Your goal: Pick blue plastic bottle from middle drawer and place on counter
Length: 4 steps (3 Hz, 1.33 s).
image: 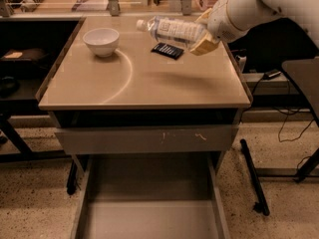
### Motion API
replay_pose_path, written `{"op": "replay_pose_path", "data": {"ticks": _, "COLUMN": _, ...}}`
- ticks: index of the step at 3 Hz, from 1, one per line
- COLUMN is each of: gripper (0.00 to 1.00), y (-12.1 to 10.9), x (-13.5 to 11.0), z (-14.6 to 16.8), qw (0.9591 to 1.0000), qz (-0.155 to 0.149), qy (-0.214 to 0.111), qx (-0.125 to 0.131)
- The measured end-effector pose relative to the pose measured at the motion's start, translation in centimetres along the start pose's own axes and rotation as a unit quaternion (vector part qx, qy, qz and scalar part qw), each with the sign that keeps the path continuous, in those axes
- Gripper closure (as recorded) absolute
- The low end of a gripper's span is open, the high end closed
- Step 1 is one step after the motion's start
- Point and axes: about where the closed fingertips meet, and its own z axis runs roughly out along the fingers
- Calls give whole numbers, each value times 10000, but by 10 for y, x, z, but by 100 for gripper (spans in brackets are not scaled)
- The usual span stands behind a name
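Note:
The blue plastic bottle (172, 30), clear with a white cap and pale label, lies sideways in the air above the back of the counter (149, 83), cap pointing left. My gripper (203, 34) is shut on the bottle's base end, coming in from the upper right on the white arm. The bottle hangs over a small dark flat object (167, 50) on the counter. The middle drawer (149, 203) stands pulled open at the bottom, its flat grey floor bare.
A white bowl (101, 40) sits at the counter's back left. A grey drawer front with scratches (144, 139) is shut just under the counter. A cluttered bench runs along the back. Black table legs and cables stand at right.

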Motion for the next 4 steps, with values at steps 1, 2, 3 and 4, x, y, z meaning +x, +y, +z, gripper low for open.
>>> {"op": "replay_pose_path", "data": {"ticks": 1, "gripper": 100, "y": -5, "x": 15, "z": 17, "qw": 9985, "qz": 395, "qy": 364, "qx": -123}}
{"op": "replay_pose_path", "data": {"ticks": 2, "gripper": 100, "y": 8, "x": 30, "z": 27, "qw": 9943, "qz": 881, "qy": 579, "qx": -161}}
{"op": "replay_pose_path", "data": {"ticks": 3, "gripper": 100, "y": 22, "x": 43, "z": 39, "qw": 9901, "qz": 1198, "qy": 706, "qx": -200}}
{"op": "replay_pose_path", "data": {"ticks": 4, "gripper": 100, "y": 29, "x": 63, "z": 48, "qw": 9847, "qz": 1467, "qy": 905, "qx": -264}}
